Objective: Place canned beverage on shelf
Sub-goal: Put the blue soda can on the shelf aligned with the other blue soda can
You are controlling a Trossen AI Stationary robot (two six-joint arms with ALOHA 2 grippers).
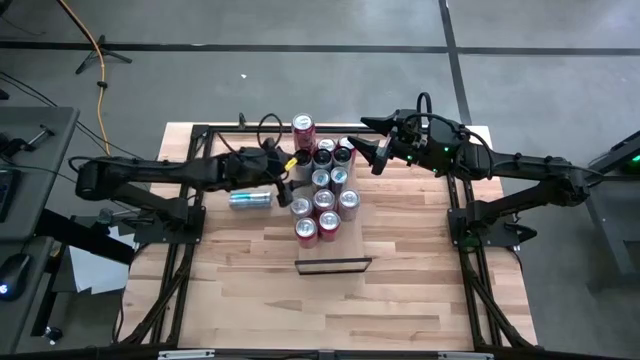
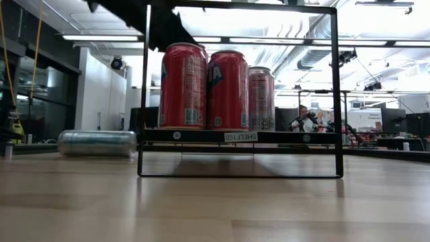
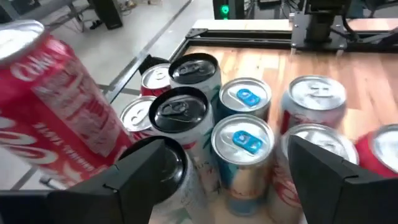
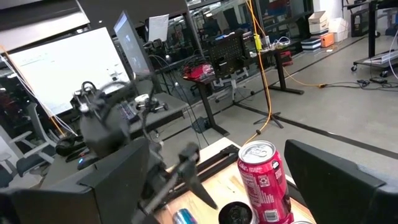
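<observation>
Pincer fingers of the left pincer (image 1: 284,177) are seen spread and empty beside the cans (image 1: 322,195) massed on the shelf (image 1: 333,265), while one silver can (image 1: 250,199) is left lying on the bench (image 1: 400,290) just behind it, unshelved.

packed cans (image 1: 322,195) crowd the shelf (image 1: 333,265); near tabletop (image 1: 330,310) open.

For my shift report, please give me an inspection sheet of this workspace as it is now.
Surface: striped wood table.
Job's things: cluster of upright cans on the shelf; one red can at the far end.
Clutter: silver can lying on its side.
Grippers: left gripper beside the cluster, jaws open; right gripper at the far cans, jaws open.
Cables: yellow cable on floor.
Surroundings: person far behind.
</observation>
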